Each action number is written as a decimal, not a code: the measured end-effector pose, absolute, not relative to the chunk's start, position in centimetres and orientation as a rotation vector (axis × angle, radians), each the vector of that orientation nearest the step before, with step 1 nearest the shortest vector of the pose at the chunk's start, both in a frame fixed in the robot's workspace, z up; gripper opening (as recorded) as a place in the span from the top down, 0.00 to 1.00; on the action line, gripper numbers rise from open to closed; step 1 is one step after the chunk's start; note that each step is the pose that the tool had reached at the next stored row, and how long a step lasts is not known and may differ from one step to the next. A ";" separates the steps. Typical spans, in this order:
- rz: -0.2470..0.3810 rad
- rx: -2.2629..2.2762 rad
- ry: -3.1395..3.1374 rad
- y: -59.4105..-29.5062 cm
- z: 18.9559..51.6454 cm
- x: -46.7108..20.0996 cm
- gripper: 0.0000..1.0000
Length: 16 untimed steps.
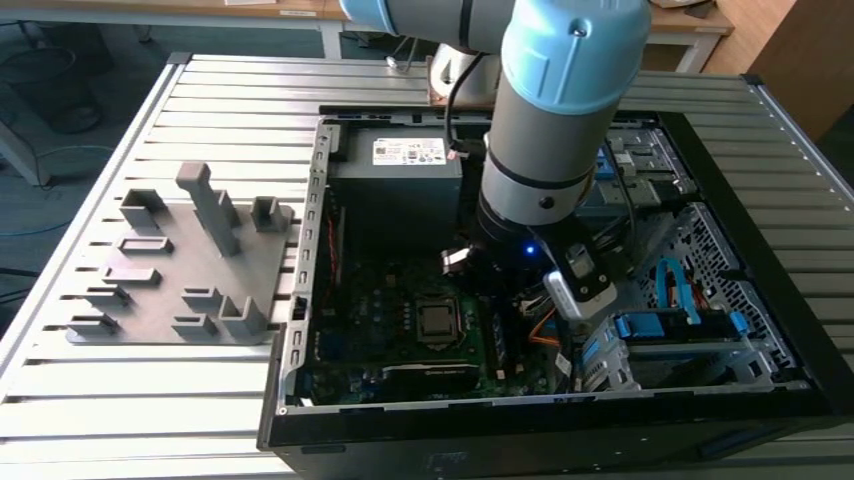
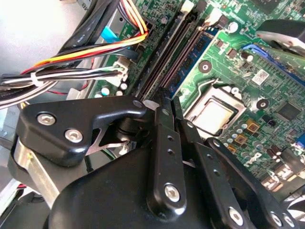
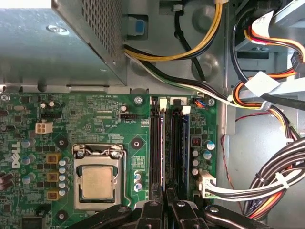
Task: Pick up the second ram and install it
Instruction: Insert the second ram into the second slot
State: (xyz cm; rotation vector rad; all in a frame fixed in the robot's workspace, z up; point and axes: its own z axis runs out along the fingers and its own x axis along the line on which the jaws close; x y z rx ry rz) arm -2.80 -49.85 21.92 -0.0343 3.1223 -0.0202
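Note:
My gripper [image 1: 501,280] is down inside the open computer case [image 1: 307,300], over the green motherboard [image 3: 95,114]. A ram [image 2: 190,52] with a blue-green board and dark chips stands on edge in one of the long black memory slots [image 3: 159,143], beside the processor socket [image 2: 214,114]. In both wrist views the black fingers are drawn together. The gripper [image 2: 167,102] sits right at the near end of that stick, and in the first wrist view the gripper [image 3: 167,193] hangs over the slots' end. Whether the tips touch the stick is hidden.
Bundles of coloured cables [image 3: 267,95] run beside the slots, and the grey power supply box [image 3: 47,43] sits past their far end. A grey fixture block [image 1: 187,260] stands on the slatted table at the exterior view's left. Blue drive brackets [image 1: 667,325] fill the case's other side.

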 end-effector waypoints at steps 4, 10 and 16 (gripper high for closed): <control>-0.018 -0.034 3.122 -49.9 21.8 -2.8 0.86; -0.016 -0.035 3.122 -49.9 21.7 -2.9 0.86; -0.017 -0.040 3.123 -49.9 21.4 -2.9 0.86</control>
